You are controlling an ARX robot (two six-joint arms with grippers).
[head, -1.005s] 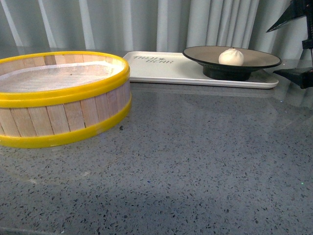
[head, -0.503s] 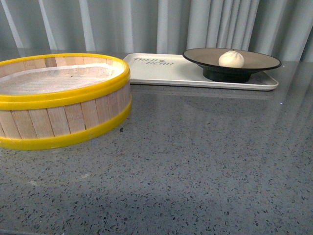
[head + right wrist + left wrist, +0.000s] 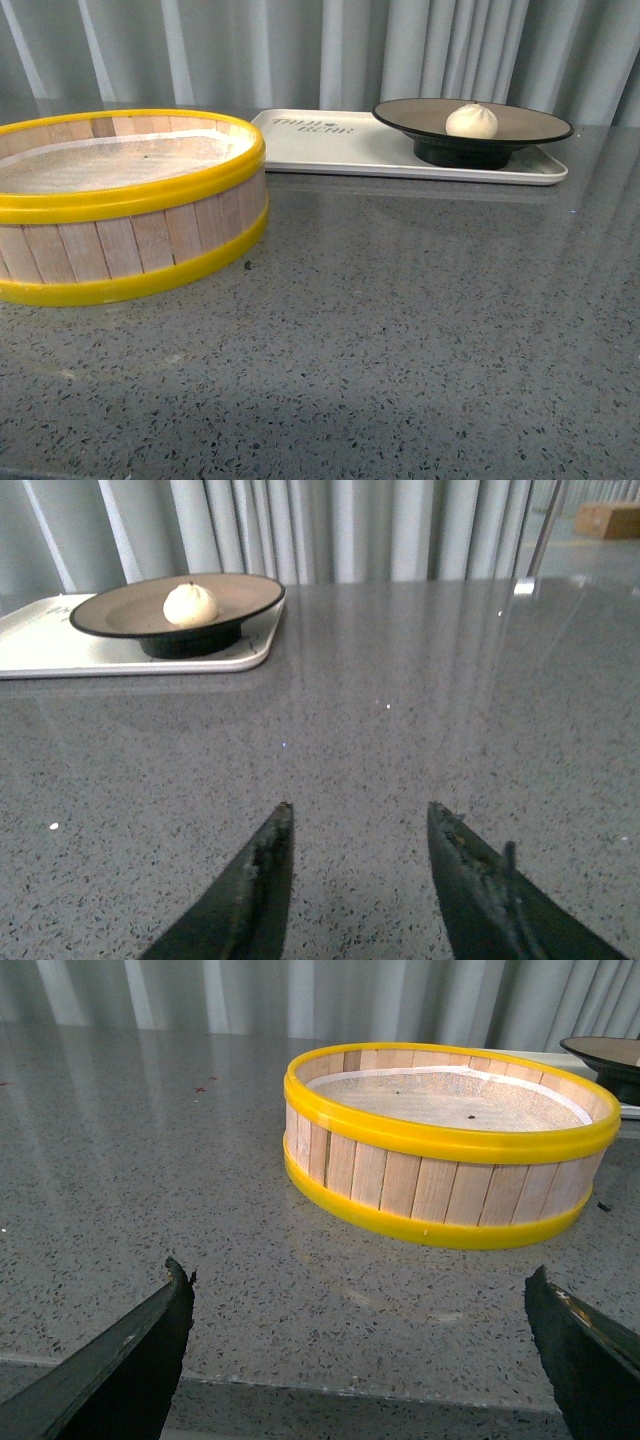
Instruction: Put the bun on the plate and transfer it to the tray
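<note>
The cream-white bun (image 3: 472, 120) sits in the tan plate (image 3: 520, 125) with a black rim. The plate stands on the right end of the off-white tray (image 3: 340, 145) at the back of the table. The right wrist view shows the bun (image 3: 190, 604), the plate (image 3: 120, 610) and the tray (image 3: 40, 640) far off. My right gripper (image 3: 358, 810) is open and empty over bare table, well away from the tray. My left gripper (image 3: 358, 1275) is wide open and empty near the table's front edge. Neither gripper shows in the front view.
A yellow-rimmed wooden steamer basket (image 3: 120, 205) with a white liner stands at the left; it also shows in the left wrist view (image 3: 450, 1145). The grey speckled tabletop (image 3: 420, 320) spreads in front. Grey curtains hang behind.
The right gripper, at the front view's right edge beside the plate a second ago, has left that view. Bun, plate and tray have stayed put.
</note>
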